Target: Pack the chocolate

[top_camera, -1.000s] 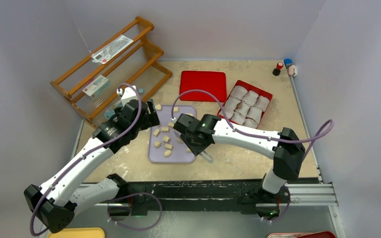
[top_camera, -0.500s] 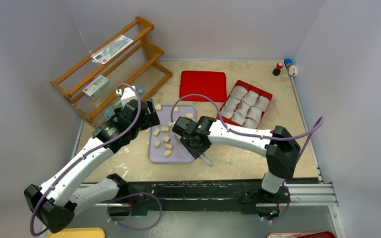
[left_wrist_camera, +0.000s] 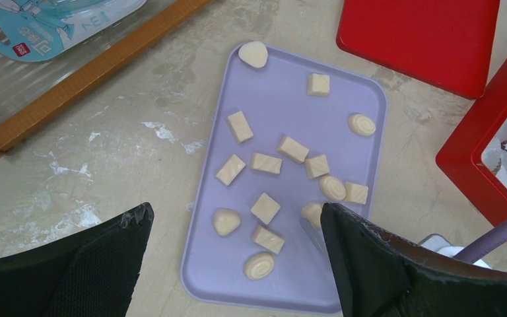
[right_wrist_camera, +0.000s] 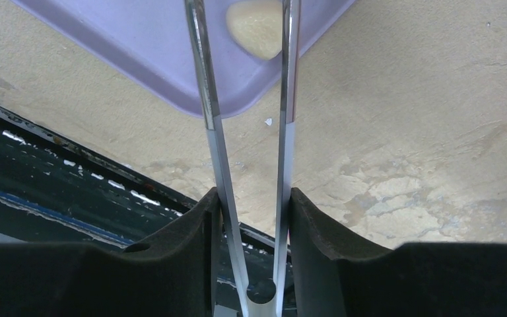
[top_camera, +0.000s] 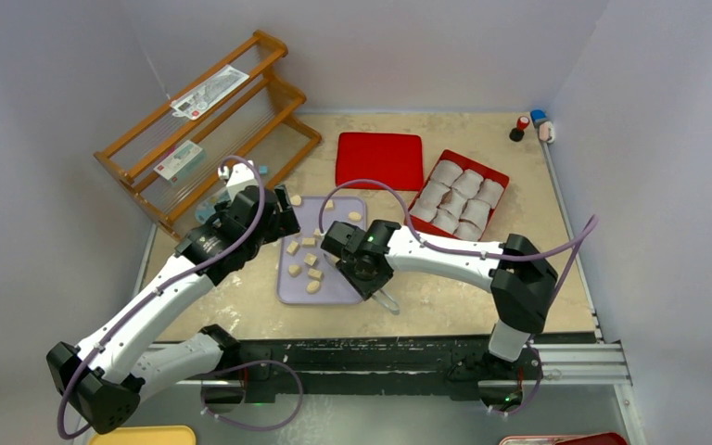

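Several pale chocolate (left_wrist_camera: 265, 208) pieces, square and rounded, lie scattered on a lilac tray (left_wrist_camera: 277, 112), which shows in the top view too (top_camera: 294, 289). My left gripper (left_wrist_camera: 236, 218) hangs open by the tray's far half, touching nothing; from above it sits at the tray's left edge (top_camera: 281, 221). My right gripper (right_wrist_camera: 254, 198) is shut on metal tongs (right_wrist_camera: 210, 112). The two blades stand apart on either side of one rounded chocolate piece (right_wrist_camera: 256, 26) near the tray's corner. Whether the blades touch it I cannot tell. In the top view the right gripper (top_camera: 368, 269) is over the tray's right side.
A red box (top_camera: 499, 172) lined with white paper cups stands right of the tray, and a flat red lid (top_camera: 380, 159) lies behind it. A wooden rack (top_camera: 206, 130) fills the back left. Small items (top_camera: 530, 124) sit at the far right corner. The table's front rail (right_wrist_camera: 53, 191) is close.
The right arm has come down a little with the tongs, still over the tray's right side. The left arm has barely moved.
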Controlling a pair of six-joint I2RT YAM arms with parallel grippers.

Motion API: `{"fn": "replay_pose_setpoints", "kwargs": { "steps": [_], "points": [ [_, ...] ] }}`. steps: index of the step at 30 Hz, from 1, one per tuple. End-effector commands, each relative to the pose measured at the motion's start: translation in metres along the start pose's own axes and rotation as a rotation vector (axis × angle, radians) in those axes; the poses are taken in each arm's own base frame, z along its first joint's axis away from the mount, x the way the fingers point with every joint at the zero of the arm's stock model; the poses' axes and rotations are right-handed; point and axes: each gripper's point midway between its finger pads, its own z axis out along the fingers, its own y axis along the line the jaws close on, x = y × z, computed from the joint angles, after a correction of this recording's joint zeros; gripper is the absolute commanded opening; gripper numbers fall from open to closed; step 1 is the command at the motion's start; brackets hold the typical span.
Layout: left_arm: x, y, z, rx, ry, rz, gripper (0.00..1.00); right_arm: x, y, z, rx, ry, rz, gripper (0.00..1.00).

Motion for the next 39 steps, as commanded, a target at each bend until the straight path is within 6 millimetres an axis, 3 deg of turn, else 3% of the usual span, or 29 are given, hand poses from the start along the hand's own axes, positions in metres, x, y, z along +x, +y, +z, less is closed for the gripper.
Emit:
{"fn": "replay_pose_setpoints", "kwargs": {
  "steps": [1,17,39],
  "points": [
    [-0.006,-0.004,-0.003,0.011,-0.017,-0.02,0.97,0.002,-0.002,0.0,0.01,-0.002,-0.006,0.41],
    [-0.006,-0.011,0.002,0.022,-0.015,-0.014,0.98,-0.007,-0.008,-0.026,0.012,-0.076,0.013,0.4],
    [-0.004,-0.011,0.008,0.011,-0.012,-0.002,0.98,-0.004,-0.014,-0.034,0.029,-0.086,0.012,0.39]
  ]
}}
